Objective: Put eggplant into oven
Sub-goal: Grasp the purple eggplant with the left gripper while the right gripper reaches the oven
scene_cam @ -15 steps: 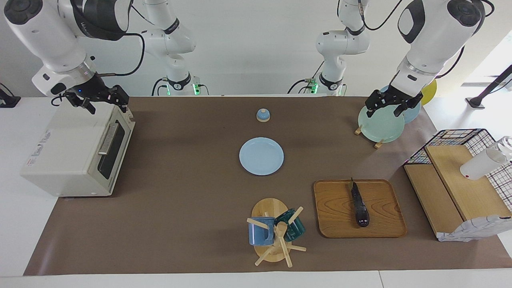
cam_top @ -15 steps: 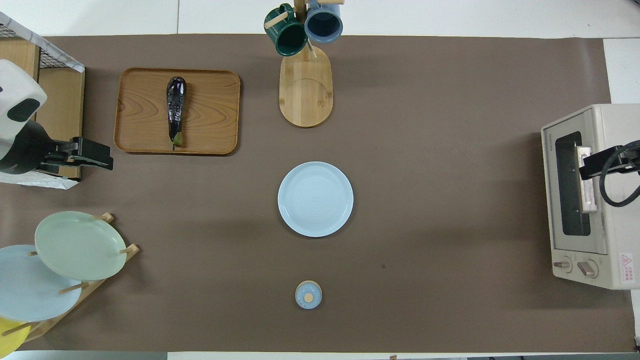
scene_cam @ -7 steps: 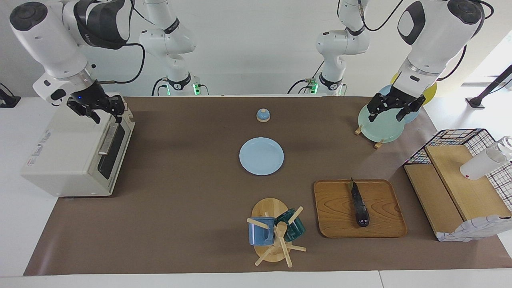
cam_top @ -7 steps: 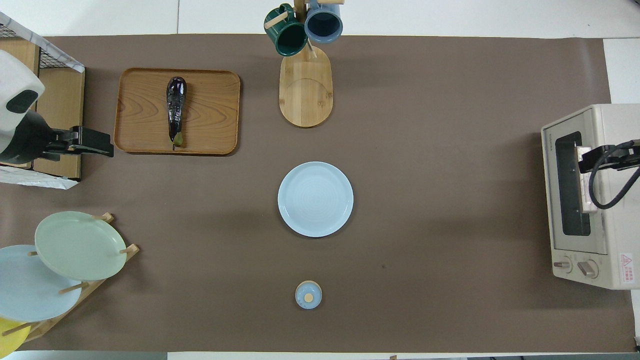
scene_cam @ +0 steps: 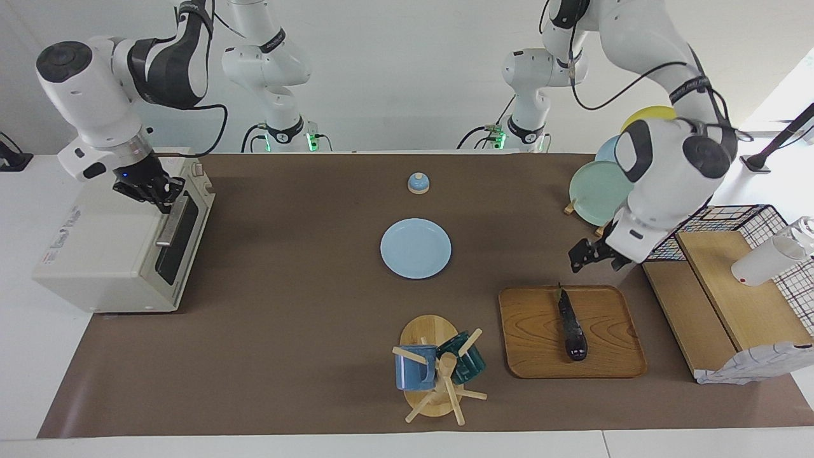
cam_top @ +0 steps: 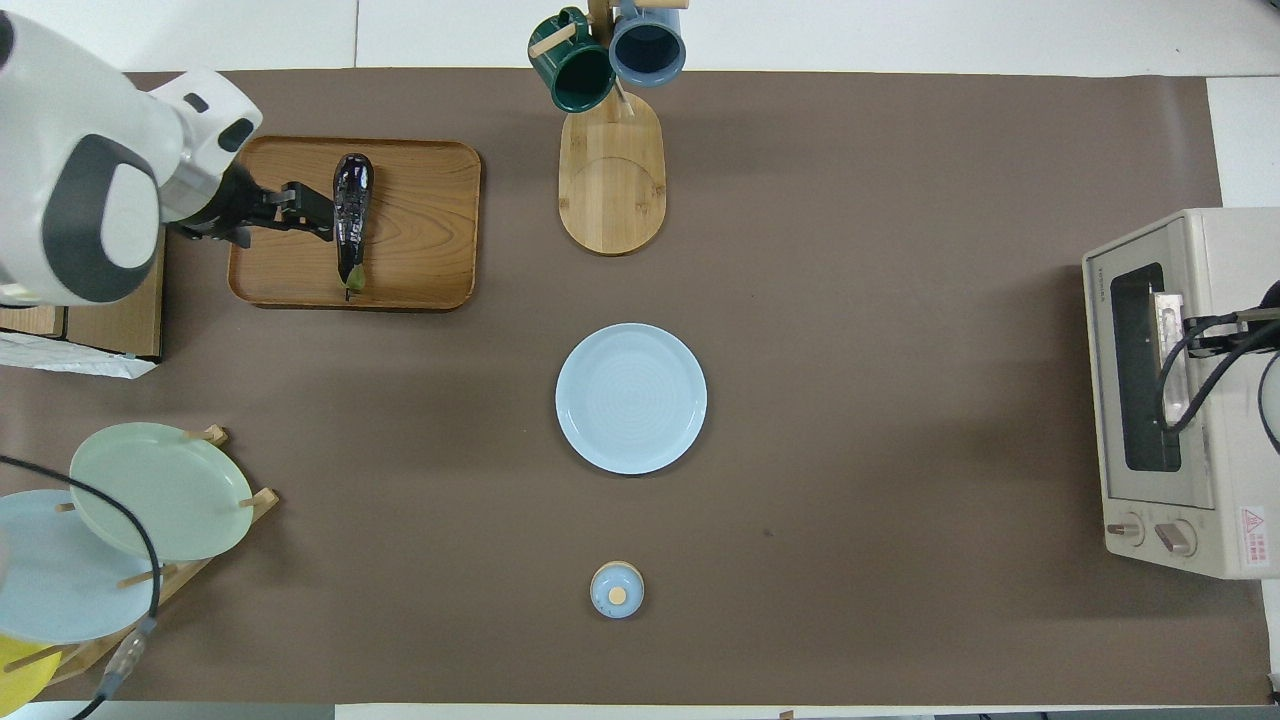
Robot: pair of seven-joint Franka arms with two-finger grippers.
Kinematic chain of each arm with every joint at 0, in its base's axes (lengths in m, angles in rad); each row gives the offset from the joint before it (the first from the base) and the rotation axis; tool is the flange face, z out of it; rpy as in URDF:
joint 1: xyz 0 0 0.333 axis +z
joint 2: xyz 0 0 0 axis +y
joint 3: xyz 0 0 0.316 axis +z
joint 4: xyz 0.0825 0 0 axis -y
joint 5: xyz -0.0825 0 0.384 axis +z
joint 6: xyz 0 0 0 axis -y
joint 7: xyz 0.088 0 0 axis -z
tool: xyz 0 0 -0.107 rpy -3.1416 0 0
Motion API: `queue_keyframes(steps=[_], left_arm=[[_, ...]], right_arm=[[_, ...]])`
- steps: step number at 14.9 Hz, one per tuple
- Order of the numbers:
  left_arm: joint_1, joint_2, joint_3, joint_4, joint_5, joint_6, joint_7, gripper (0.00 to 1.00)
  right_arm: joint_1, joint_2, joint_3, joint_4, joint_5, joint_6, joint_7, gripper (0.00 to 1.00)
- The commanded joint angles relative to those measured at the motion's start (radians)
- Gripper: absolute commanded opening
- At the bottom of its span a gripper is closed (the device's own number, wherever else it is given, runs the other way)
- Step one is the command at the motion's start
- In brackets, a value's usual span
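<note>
left end effector (scene_cam: 588,252): fingers apart, raised beside wooden tray (scene_cam: 534,356) | eggplant (scene_cam: 572,326): long axis toward robots, left arm nearer | right end effector (scene_cam: 159,192): closed at oven (scene_cam: 102,254) handle

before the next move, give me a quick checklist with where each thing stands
1. Oven open for loading: not ok. The door of the oven is closed.
2. Right gripper at the door handle: ok, it is shut right at the handle. Firm hold on it: cannot tell.
3. Eggplant free to pick: ok. It lies alone on the wooden tray.
4. Left gripper ready to grasp: ok. It is open, raised over the tray's side nearer the wooden shelf.
5. Carry path from tray to oven: probably ok. The flat blue plate and the mug stand lie between them.
</note>
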Motion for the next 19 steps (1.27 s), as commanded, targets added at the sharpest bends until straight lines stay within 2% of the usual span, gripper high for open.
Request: queue_keyframes(steps=[1,7,11,16,17,18,19], left_arm=[[-0.047,0.199,0.008,0.22,0.002,0.001,0.004,1.0],[-0.032,0.201,0.008,0.15,0.045,0.132,0.057,1.0],[-0.031,0.191,0.008,0.078,0.047,0.213,0.06,1.0],[-0.028,0.182,0.007,0.049,0.045,0.241,0.064,1.0],[-0.028,0.176,0.008,0.033,0.045,0.25,0.065,0.92],[-0.028,0.172,0.007,0.026,0.045,0.254,0.067,0.78],[-0.028,0.171,0.007,0.021,0.045,0.256,0.07,0.56]], right_arm=[[-0.009,0.009,0.007,-0.046,-0.017,0.061,0.001,0.0],[-0.006,0.031,0.01,-0.111,-0.014,0.148,0.033,0.0],[0.113,0.072,0.013,-0.135,0.001,0.216,0.199,0.0],[0.149,0.097,0.014,-0.27,0.039,0.433,0.231,0.0],[0.164,0.109,0.013,-0.272,0.046,0.437,0.234,0.0],[0.166,0.123,0.013,-0.272,0.046,0.44,0.234,0.0],[0.166,0.13,0.013,-0.272,0.047,0.443,0.233,0.0]])
